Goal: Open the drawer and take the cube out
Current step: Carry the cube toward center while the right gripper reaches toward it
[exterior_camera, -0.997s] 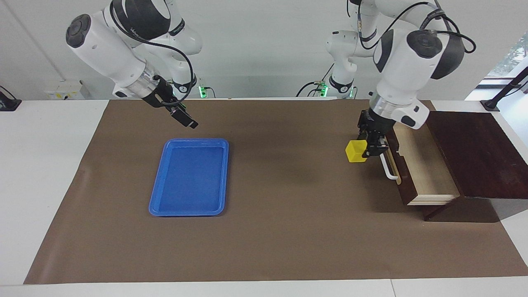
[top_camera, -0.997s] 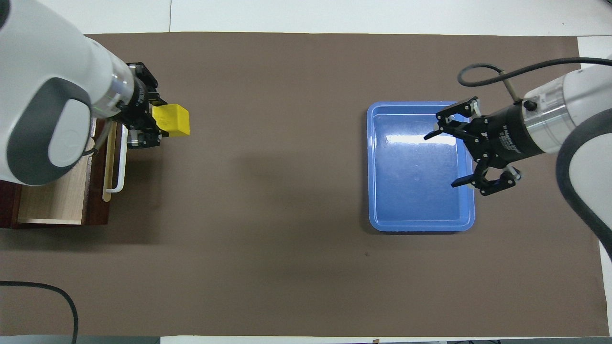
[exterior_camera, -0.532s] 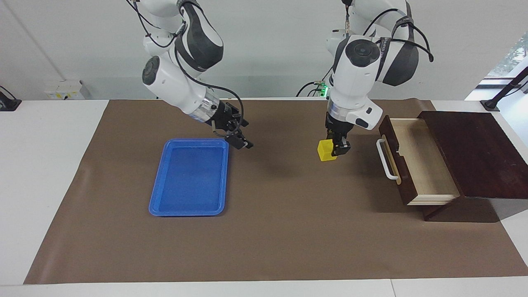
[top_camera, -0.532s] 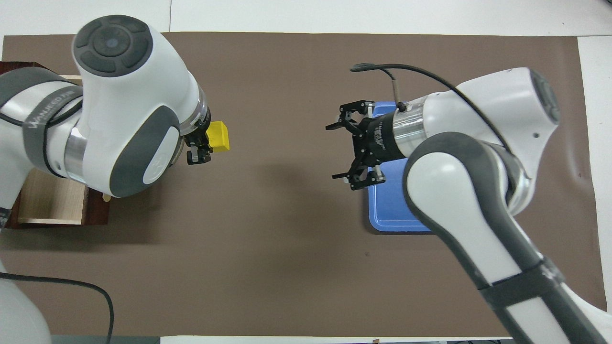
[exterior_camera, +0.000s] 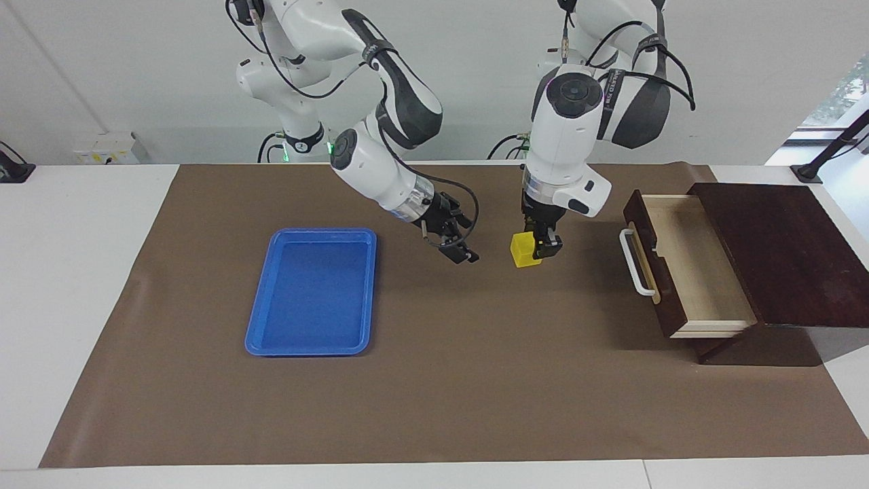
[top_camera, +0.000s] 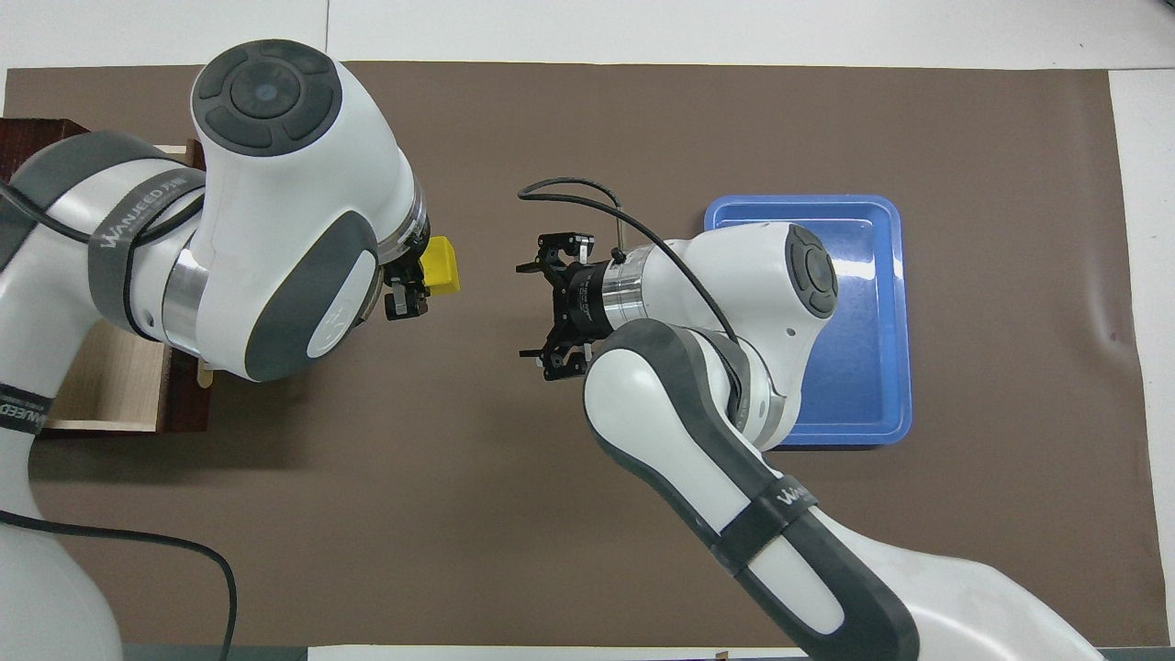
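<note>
The yellow cube hangs high above the brown mat, between the drawer and the blue tray. My left gripper is shut on it and points down. The drawer of the dark wooden box stands pulled out. Its pale inside is bare, and its white bar handle faces the middle of the table. My right gripper is open over the mat, a short way from the cube on the tray's side, with its jaws turned toward the cube.
A flat blue tray with nothing in it lies on the mat toward the right arm's end. The dark wooden box sits at the left arm's end. In the overhead view both arms cover much of the mat's middle.
My left gripper has carried the cube away from the drawer front toward the table's middle. My right gripper has swung from over the tray toward the cube and stayed open.
</note>
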`<state>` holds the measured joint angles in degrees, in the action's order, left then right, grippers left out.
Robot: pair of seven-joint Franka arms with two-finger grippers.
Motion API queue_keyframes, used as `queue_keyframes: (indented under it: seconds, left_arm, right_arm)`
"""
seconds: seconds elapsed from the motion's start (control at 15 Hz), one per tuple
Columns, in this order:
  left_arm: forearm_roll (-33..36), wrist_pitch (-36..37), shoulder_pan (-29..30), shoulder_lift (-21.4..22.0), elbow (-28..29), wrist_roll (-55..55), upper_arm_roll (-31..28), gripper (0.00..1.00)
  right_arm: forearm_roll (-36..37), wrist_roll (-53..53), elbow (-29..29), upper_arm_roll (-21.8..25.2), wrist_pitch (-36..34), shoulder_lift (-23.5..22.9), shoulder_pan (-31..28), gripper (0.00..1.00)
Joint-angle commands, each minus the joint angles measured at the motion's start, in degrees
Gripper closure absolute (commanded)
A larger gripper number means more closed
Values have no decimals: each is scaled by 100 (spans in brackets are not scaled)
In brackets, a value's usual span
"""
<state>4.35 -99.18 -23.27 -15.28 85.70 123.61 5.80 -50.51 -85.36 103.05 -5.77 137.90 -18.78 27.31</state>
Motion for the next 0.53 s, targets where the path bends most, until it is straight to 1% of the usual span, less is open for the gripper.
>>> queue_keyframes:
  seconds: [0.0,0.07,0.2,0.27,0.4,0.47]
  left_arm:
    - [-4,66,-116,-36,-115,93,-61,100]
    - [-13,65,-134,-36,-107,93,-61,100]
    - [-13,65,-143,-36,-98,93,-61,100]
    - [-13,65,-143,-36,-98,93,-53,100]
    - [-40,48,-151,-36,-98,93,-61,100]
    - [-40,48,-160,-36,-98,93,-61,100]
  right_arm:
    - [-439,-173,-749,23,0,-520,-86,0]
    - [-677,-174,-916,23,53,-634,-25,0]
    - [-714,-156,-1006,23,158,-732,-7,0]
    - [-688,-139,-1015,23,106,-741,11,0]
    - [-400,-112,-1024,23,-147,-732,20,0]
    - [-137,-103,-1032,32,-445,-715,20,0]
